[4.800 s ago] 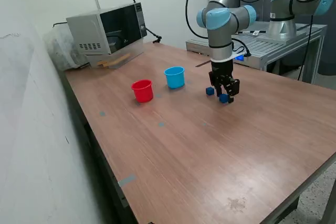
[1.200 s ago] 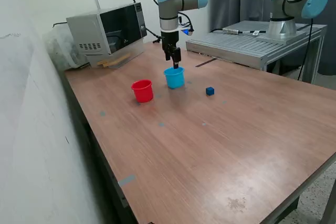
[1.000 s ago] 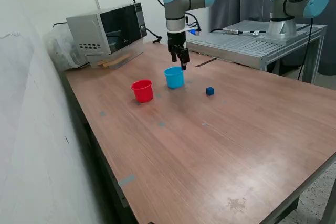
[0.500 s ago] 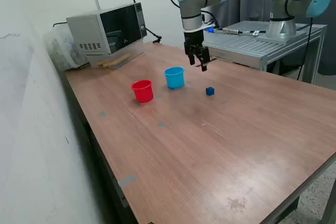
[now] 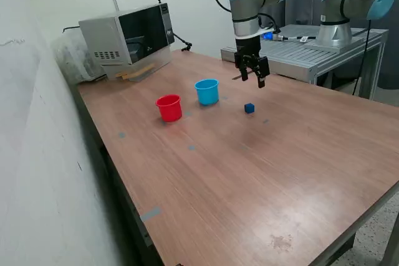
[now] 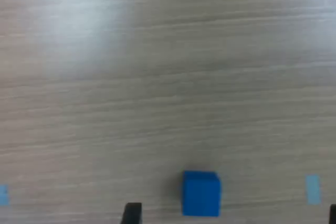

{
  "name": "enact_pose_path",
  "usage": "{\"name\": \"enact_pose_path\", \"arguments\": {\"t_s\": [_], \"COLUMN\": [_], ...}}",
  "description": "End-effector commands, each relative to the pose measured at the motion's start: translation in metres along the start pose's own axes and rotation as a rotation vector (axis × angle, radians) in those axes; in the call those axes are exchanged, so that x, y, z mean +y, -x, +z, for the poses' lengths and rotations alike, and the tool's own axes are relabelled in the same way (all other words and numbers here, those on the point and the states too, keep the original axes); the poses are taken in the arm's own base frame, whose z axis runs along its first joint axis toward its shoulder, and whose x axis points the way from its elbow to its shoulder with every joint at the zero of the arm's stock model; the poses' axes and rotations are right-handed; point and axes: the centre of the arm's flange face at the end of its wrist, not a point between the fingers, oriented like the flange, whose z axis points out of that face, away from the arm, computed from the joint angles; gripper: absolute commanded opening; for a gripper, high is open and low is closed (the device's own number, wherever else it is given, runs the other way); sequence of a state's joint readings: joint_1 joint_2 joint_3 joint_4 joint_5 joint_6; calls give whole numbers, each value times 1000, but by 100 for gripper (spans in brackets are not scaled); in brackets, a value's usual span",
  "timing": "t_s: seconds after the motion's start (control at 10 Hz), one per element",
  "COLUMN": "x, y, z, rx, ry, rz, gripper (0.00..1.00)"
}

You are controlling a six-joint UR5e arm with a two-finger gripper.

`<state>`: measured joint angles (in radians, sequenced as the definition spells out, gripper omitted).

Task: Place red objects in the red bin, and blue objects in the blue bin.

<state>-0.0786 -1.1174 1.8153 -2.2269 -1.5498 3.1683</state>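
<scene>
- Exterior view: the hand is hanging in the air above the counter, its fingers spread apart and holding nothing.
- A dark-blue cube is sitting on the counter below the hand, apart from it, toward the far edge.
- The light-blue cup is standing upright near the cube, on the exterior view's left of it; the red cup is standing just beside the blue one, nearer the counter's left edge.
- A microwave is sitting at the far left corner.
- Wrist view: the dark-blue cube is lying on the wood grain between two dark fingertips, touching neither.
</scene>
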Motion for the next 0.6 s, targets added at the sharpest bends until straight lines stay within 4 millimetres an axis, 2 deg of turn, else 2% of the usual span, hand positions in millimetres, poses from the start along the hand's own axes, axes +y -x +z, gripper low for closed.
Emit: {"name": "enact_pose_path", "arguments": {"t_s": [0.0, 0.2, 0.5], "x": [-2, 3, 7], "y": [-22, -21, -19], "z": [18, 45, 60], "rx": [14, 12, 12], "ry": [-7, -19, -23], "rz": [10, 12, 13], "gripper": [100, 100, 100]}}
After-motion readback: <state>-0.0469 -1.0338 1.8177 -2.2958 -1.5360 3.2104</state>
